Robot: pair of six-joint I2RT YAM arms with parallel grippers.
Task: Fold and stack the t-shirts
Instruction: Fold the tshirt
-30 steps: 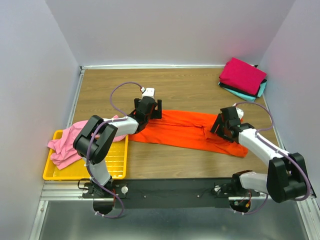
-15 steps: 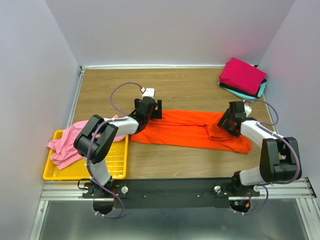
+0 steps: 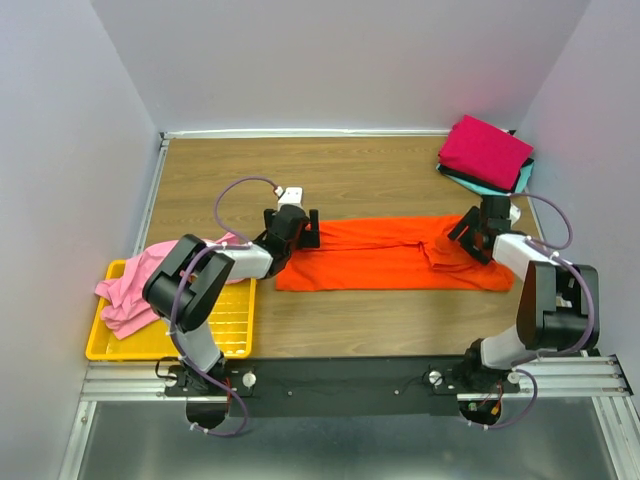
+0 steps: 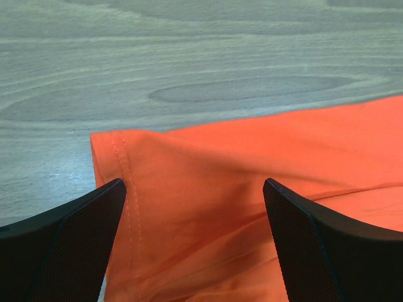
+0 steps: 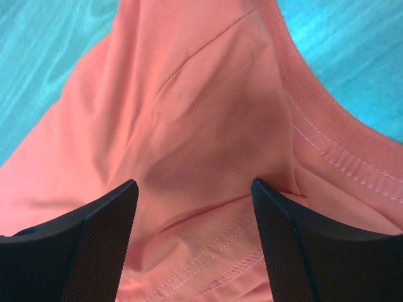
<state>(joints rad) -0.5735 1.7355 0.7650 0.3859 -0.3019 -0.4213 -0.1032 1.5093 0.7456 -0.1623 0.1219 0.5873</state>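
Across the tabletop's middle, the orange t-shirt (image 3: 380, 265) now lies pulled straighter than before; left gripper (image 4: 194, 184) and right gripper (image 5: 193, 182) straddle its ends, fingers spread. Folded t-shirts (image 3: 485, 152) occupy the far right corner.

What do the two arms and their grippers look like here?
Both the left arm and the right arm have white links with bulky black joints. A thin lilac cable loops along each. The left gripper and the right gripper are black, with broad fingers whose inner faces carry a fine dotted texture. No markings are readable.
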